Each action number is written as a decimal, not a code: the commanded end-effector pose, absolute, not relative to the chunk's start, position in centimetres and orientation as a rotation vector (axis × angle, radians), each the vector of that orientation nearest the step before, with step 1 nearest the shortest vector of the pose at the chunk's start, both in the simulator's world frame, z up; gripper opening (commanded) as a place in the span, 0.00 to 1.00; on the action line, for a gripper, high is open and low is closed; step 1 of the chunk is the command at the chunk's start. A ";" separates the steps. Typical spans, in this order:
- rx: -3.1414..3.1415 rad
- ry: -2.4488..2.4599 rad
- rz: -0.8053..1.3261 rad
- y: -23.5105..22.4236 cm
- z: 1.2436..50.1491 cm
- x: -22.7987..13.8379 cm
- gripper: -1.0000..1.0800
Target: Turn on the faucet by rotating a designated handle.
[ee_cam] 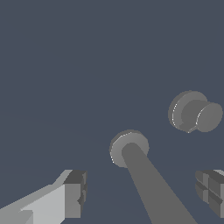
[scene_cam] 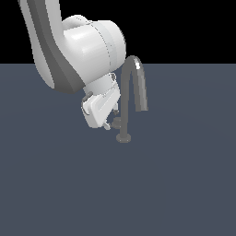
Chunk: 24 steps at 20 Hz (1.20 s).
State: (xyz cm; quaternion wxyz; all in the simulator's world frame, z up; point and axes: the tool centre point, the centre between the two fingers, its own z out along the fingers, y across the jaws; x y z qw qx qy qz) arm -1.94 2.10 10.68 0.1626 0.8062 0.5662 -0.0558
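The faucet (scene_cam: 134,87) is a thin grey gooseneck pipe arched over, rising from a small round foot (scene_cam: 123,138). The handle (scene_cam: 117,122), a short dark-grey round knob, sits just beside the foot on the exterior view's left. My gripper (scene_cam: 110,122) is still above the handle and the pipe's base. In the wrist view the gripper (ee_cam: 143,192) is open, with the fingers (ee_cam: 74,192) far apart. The faucet's pipe (ee_cam: 148,183) runs between them down to its foot (ee_cam: 127,146). The handle (ee_cam: 194,111) lies off to one side, outside the jaws and untouched.
The faucet stands on a flat dark blue-grey surface (scene_cam: 175,184). My white arm (scene_cam: 78,50) looms over the faucet from the exterior view's left.
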 end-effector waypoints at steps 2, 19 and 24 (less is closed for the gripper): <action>2.217 1.734 -0.295 2.6 7.3 -3.5 0.86; 2.137 1.534 -0.476 -11.1 2.8 3.6 0.87; 2.159 1.421 -0.470 -10.0 3.8 6.3 0.85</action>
